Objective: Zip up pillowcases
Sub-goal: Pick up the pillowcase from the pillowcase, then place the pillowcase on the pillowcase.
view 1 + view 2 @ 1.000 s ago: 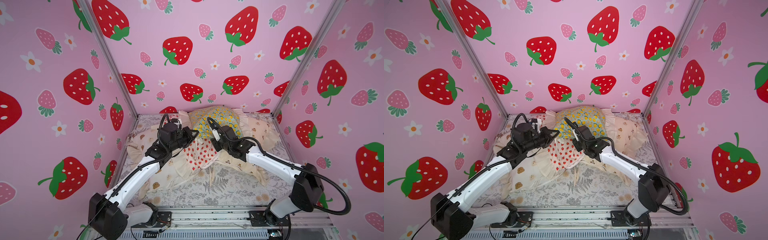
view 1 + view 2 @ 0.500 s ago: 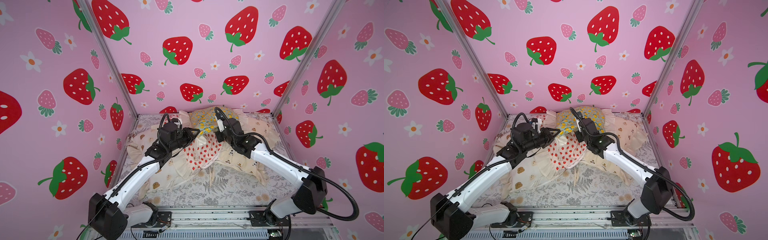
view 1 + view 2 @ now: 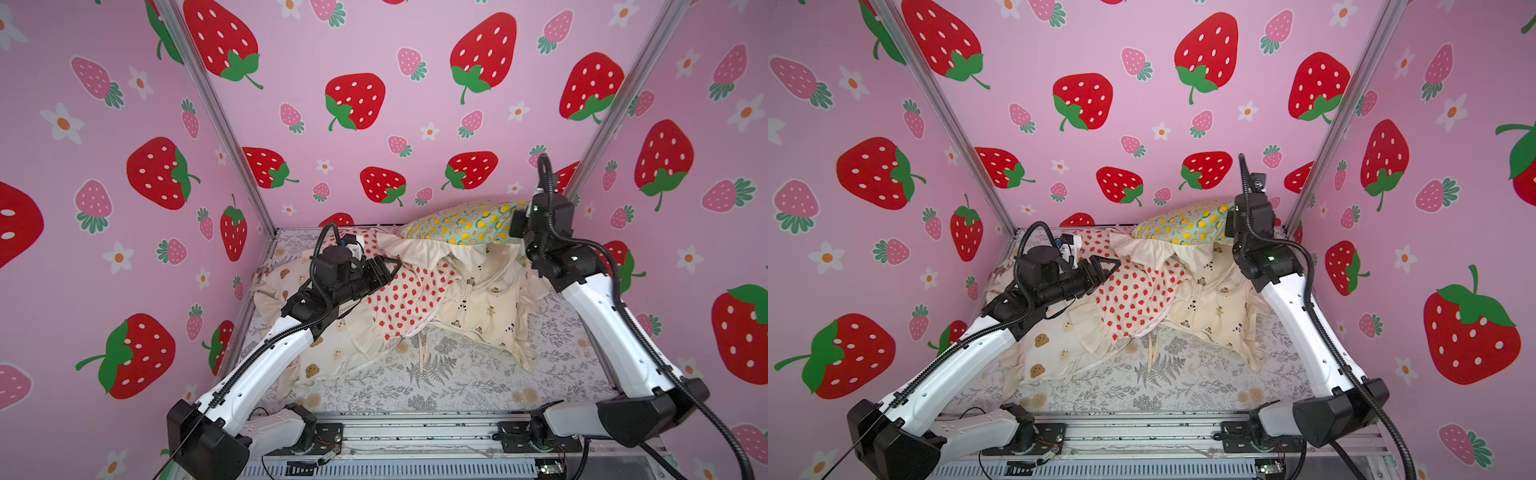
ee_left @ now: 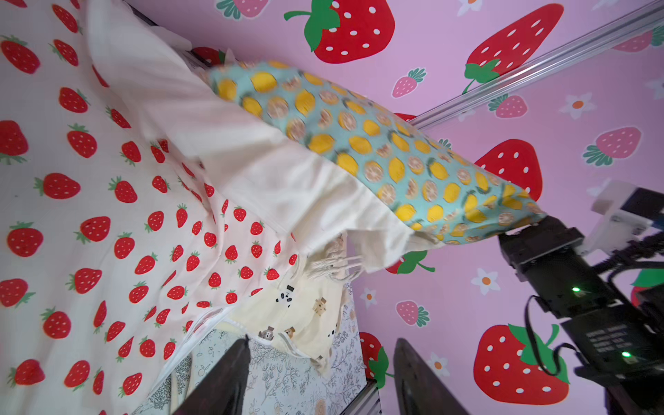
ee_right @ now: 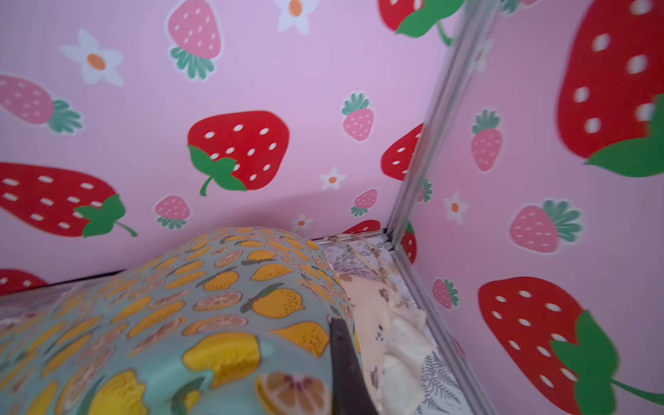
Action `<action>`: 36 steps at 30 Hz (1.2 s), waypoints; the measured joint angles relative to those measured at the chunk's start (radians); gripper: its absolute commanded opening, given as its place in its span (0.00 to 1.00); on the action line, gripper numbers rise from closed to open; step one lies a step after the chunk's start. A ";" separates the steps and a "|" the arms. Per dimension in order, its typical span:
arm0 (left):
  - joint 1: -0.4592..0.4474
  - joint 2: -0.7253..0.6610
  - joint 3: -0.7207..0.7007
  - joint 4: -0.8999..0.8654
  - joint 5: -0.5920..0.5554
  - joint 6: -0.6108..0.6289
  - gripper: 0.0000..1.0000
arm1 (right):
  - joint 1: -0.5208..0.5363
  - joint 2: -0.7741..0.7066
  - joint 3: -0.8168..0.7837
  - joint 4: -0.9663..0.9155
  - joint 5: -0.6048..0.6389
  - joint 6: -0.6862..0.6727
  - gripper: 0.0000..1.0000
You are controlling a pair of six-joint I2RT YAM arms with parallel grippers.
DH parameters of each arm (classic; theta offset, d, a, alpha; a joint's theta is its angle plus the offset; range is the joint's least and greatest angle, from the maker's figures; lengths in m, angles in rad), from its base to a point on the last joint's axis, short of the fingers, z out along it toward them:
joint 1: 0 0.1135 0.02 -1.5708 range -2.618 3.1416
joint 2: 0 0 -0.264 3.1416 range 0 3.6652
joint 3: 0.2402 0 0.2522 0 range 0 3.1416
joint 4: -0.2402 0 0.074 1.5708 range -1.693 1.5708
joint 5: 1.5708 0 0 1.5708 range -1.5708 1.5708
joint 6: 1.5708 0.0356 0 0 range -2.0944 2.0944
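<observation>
The lemon-print pillowcase (image 3: 465, 226) hangs stretched above the pile at the back, its cream ruffle drooping. My right gripper (image 3: 518, 222) is shut on its right end near the back right corner; in the right wrist view the lemon fabric (image 5: 215, 305) drapes over one dark finger (image 5: 341, 352). The strawberry pillowcase (image 3: 407, 295) lies in the middle. A cream bear-and-panda pillowcase (image 3: 486, 307) lies to its right, and a brown-bear-face one (image 3: 328, 353) at the left under my left arm. My left gripper (image 3: 388, 268) hovers open over the strawberry pillowcase's left edge, with nothing between its fingers (image 4: 230, 373).
A grey fern-print sheet (image 3: 436, 374) covers the floor. Pink strawberry walls close in on three sides, with aluminium posts (image 3: 602, 124) at the back corners. The metal base rail (image 3: 415, 432) with both arm mounts runs along the front.
The right gripper has shut on the lemon pillowcase and drawn it up and right toward the back corner. The left gripper's jaws have opened; that arm has barely moved.
</observation>
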State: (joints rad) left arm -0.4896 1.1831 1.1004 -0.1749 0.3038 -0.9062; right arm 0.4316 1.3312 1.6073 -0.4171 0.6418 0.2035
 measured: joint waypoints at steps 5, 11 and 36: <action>-0.014 0.005 0.000 -0.020 0.000 0.035 0.66 | -0.012 -0.145 -0.036 -0.009 0.129 -0.023 0.00; -0.061 0.031 0.000 -0.022 -0.004 0.057 0.66 | -0.101 -0.234 -0.253 -0.057 0.185 0.035 0.00; -0.121 0.125 -0.011 -0.021 -0.065 0.108 0.66 | -0.319 -0.334 -0.386 -0.516 -0.171 0.255 1.00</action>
State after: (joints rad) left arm -0.6106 1.3079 1.0893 -0.1955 0.2386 -0.7979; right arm 0.1131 0.9970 1.2209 -0.9333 0.4709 0.4583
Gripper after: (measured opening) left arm 0.659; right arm 0.993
